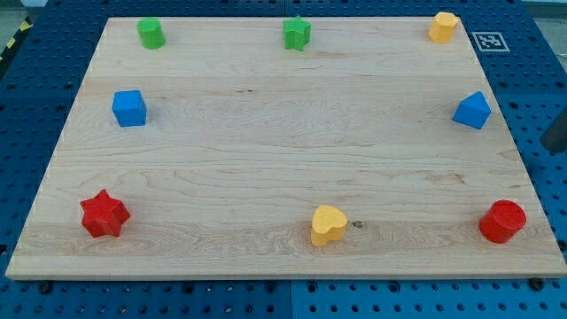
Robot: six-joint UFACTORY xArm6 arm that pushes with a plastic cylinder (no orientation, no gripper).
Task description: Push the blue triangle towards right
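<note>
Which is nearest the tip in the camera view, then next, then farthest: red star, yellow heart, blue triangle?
Taking the dark shape at the view's right edge as my tip:
1. blue triangle, right side, just left of it.
2. yellow heart, bottom middle.
3. red star, bottom left.

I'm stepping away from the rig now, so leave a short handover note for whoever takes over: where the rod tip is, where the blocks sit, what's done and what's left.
My tip: not clearly visible; only a dark shape at the view's right edge, off the board.
Blue triangle: near the board's right edge, upper half, nothing touching it.
Blue cube: far left, not the target.
Done: cannot tell; the triangle already sits close to the right edge.
Left: any further push right must be short, since little board remains beyond it.
</note>
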